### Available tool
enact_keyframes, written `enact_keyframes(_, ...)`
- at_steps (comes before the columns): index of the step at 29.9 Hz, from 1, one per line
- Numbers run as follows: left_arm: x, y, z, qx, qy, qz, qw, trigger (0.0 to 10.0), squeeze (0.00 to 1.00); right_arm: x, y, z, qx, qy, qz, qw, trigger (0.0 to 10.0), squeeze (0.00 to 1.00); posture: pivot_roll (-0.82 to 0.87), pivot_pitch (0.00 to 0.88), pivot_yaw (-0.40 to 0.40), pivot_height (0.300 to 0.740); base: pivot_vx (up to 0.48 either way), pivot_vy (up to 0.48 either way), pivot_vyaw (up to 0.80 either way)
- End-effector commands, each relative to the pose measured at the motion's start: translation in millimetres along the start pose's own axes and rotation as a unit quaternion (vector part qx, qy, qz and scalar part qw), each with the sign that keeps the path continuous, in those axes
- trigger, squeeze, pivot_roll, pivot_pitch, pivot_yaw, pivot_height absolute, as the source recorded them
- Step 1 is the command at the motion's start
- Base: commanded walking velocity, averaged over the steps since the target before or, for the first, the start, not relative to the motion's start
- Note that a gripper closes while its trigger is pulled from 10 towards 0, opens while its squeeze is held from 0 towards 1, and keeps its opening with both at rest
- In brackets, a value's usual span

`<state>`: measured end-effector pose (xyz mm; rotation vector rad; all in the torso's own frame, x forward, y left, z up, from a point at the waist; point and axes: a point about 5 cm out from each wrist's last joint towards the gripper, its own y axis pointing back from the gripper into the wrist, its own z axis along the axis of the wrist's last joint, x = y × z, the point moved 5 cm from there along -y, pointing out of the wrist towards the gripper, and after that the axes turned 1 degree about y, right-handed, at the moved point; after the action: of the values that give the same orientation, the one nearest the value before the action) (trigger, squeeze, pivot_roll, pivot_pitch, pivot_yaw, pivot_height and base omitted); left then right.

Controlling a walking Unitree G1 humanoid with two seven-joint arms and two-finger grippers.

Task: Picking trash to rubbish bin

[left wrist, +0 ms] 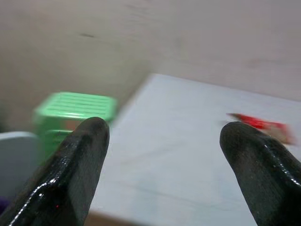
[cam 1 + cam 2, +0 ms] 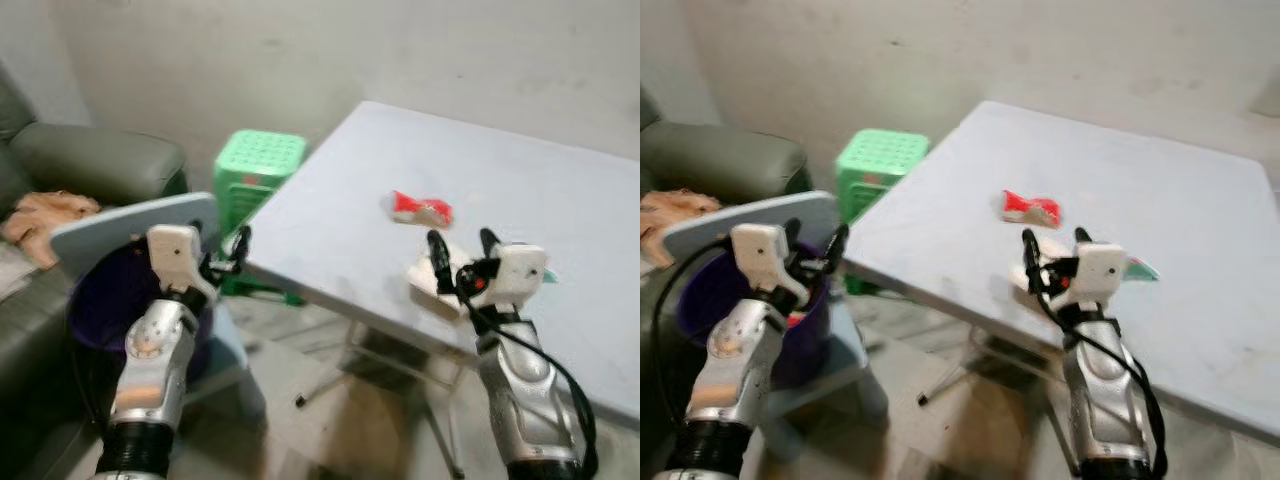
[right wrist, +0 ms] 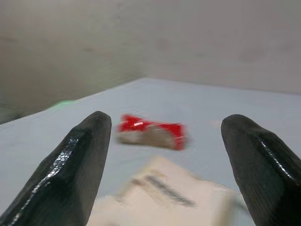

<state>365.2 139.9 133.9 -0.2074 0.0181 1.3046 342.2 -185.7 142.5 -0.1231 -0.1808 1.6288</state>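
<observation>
- Bench (image 2: 420, 160): pale grey top, takes up the right and centre of the eye views; its near corner points toward frame-left.
- Bin (image 2: 120, 290): dark purple w/ no lid, standing on a grey chair, lower left of frame, off the bench's left corner and just behind the left arm. Green stool (image 2: 258, 165) behind it, upper left-centre.
- Right tool (image 2: 463, 257): over the bench's near edge, right of centre, fingers spread wide, holding nothing.
- Left tool (image 2: 232, 252): at the bench's left corner, fingers likewise apart, empty.
- Paper scrap (image 2: 432, 272): whitish, flat, w/ dark print, lying right under and between the right tool's fingers; seen low in the right wrist view.
- Red wrapper (image 2: 420, 208): beyond the scrap, a bit further up-frame and left of the right tool; long axis runs across the frame, i.e. crosswise to the tool's approach.
- Judgement: right arm is much nearer both bits of trash; scrap is the closest pick. Bin lies on the far left, so the carry goes across the body.
</observation>
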Motion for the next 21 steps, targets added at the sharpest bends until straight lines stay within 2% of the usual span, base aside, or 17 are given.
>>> enact_keyframes(1,5.6,0.9,5.4,-0.003,-0.008,0.005,1.000,10.0,0.00,7.4,-2.6,5.3,-0.008,-0.001,0.010,1.000,10.0,0.00,0.03,0.031,-0.041,0.715,0.000,0.000,0.00)
enact_keyframes(4,3.0,1.7,2.8,-0.001,0.017,0.012,1.000,10.0,0.00,8.4,-1.3,4.0,-0.007,-0.001,0.009,1.000,10.0,0.00,0.03,0.033,-0.042,0.715,0.000,0.000,0.00)
enact_keyframes(6,0.1,2.9,-0.6,0.009,0.020,0.008,1.000,10.0,0.00,9.8,-0.4,3.1,-0.005,-0.004,0.010,1.000,10.0,0.00,0.03,0.034,-0.043,0.715,0.000,0.000,0.00)
enact_keyframes(9,-1.8,4.3,-4.9,0.020,0.019,0.013,1.000,10.0,0.00,10.6,0.9,1.6,-0.001,-0.005,0.010,1.000,10.0,0.00,0.03,0.034,-0.043,0.715,0.000,0.000,0.00)
enact_keyframes(15,-15.0,10.2,-13.9,0.039,0.010,-0.018,0.999,10.0,0.00,14.2,4.9,-6.7,0.022,-0.009,0.016,1.000,10.0,0.00,0.04,0.034,-0.044,0.715,0.000,0.000,0.00)
enact_keyframes(21,-29.1,15.3,-18.6,0.049,0.006,-0.042,0.998,10.0,0.00,19.8,12.3,-11.5,0.031,0.020,0.054,0.998,10.0,0.00,0.04,0.034,-0.044,0.715,0.000,0.000,0.00)
